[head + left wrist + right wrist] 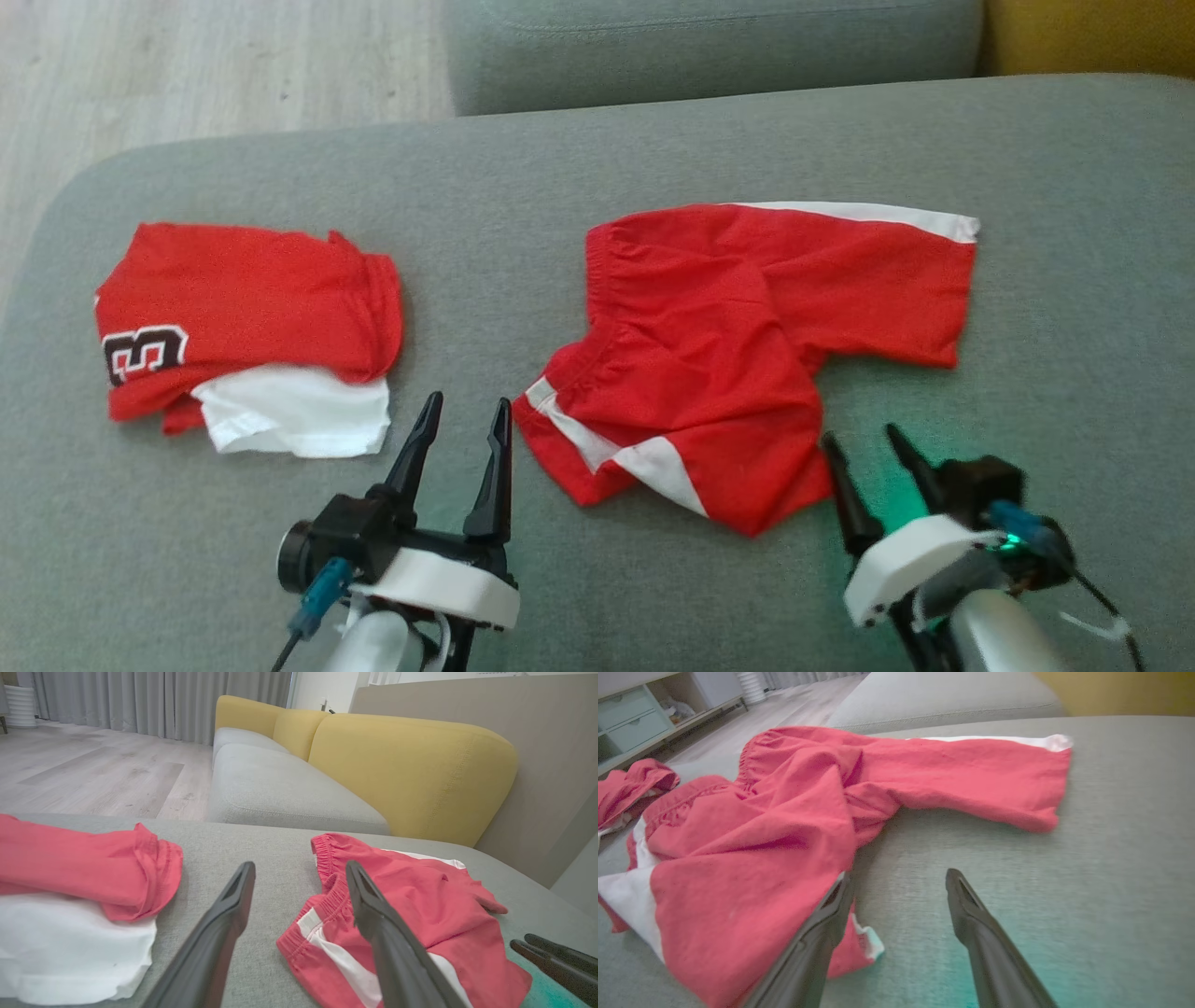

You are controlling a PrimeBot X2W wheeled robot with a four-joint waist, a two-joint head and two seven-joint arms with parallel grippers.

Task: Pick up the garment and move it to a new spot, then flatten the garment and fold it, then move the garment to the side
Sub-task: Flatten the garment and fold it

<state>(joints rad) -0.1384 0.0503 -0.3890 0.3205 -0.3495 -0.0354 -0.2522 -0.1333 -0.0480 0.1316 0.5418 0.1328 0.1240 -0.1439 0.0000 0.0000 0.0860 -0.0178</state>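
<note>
Shorts (738,355), red with white side stripes, lie spread out but creased on the grey sofa seat (560,177), between the two claws and just beyond their tips.

Left claw (467,411): fingers set wide apart, nothing held, bare seat fabric between them. Its right finger tip stands just beside the elastic waistband corner of the shorts. On this claw's other side, near but apart, lies a folded shirt (243,317), red over white, with a dark numeral on its outer edge.

Right claw (859,436): fingers set wide apart, nothing held, bare seat fabric between them. Its left finger sits at the hem of the nearer leg of the shorts; whether it touches cannot be told. A green glow (887,495) falls on the seat at this claw. The farther leg of the shorts runs out beyond this claw to its right, with a white stripe along its far edge.

Beyond both claws stand a second grey seat (709,47), a yellow backrest (411,765) and a pale wood floor (187,65).
</note>
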